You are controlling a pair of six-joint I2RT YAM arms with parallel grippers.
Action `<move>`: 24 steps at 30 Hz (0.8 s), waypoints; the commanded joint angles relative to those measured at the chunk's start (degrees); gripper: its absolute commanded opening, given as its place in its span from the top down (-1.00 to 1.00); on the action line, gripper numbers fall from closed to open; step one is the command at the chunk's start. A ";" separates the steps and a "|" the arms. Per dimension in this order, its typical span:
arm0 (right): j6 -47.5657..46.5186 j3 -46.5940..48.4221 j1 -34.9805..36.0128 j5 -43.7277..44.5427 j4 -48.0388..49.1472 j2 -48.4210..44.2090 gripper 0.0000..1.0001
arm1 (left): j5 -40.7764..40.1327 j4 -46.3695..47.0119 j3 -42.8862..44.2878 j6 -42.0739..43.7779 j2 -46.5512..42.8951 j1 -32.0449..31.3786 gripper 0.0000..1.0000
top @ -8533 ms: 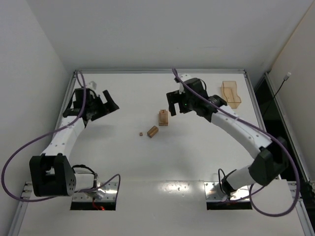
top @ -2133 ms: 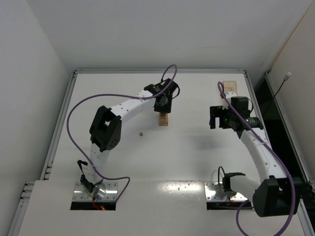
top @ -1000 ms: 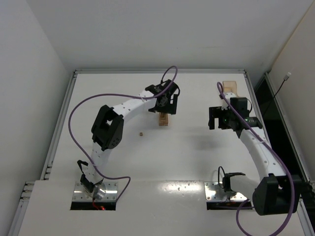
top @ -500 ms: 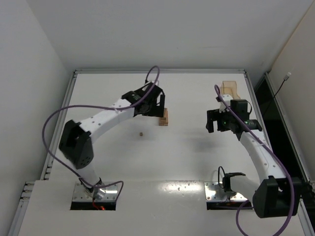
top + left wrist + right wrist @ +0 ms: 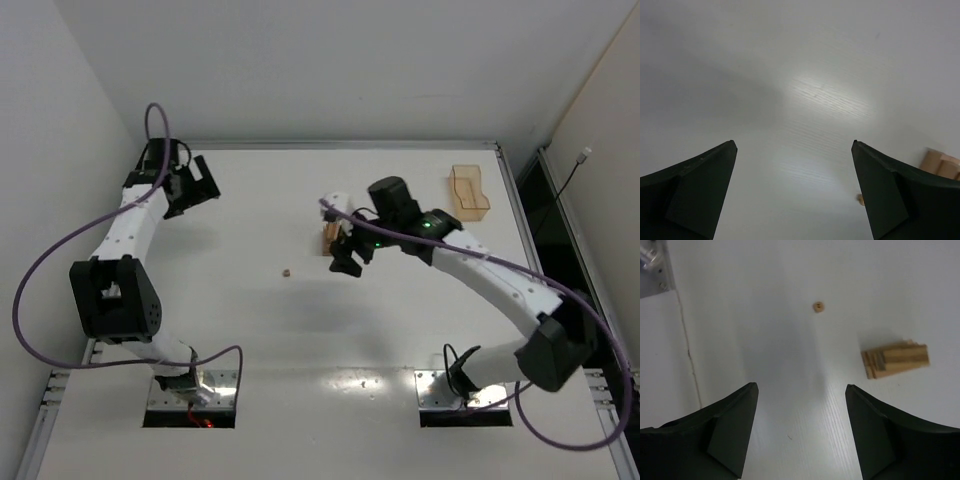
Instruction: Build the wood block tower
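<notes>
In the top view, the left gripper (image 5: 193,186) sits at the upper left of the frame, well apart from the tower. Its jaws stand wide and hold nothing. The 1 loose cube (image 5: 287,271) lies left of centre on the table (image 5: 240,330). The tower (image 5: 332,236) stands near it, up and to the right. The right gripper (image 5: 348,258) hangs just beside the tower's lower right, jaws parted and empty. In the right wrist view, the loose cube lies at upper centre, ahead of the fingers. The tower lies at the right, long axis across the frame. Judgement: the right arm is nearer the loose cube and suits the next pick.
</notes>
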 commanded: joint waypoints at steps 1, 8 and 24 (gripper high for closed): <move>-6.64 7.85 6.11 -1.21 -1.54 10.84 -0.34 | 11.75 0.65 -1.39 0.90 -0.39 5.22 -0.98; -1.91 19.74 7.88 0.10 3.11 28.81 -0.15 | 14.39 0.65 0.01 2.31 0.14 10.67 -0.98; 1.70 28.01 10.17 7.93 7.24 43.85 -0.05 | 18.08 1.18 1.77 2.84 4.88 13.14 -0.98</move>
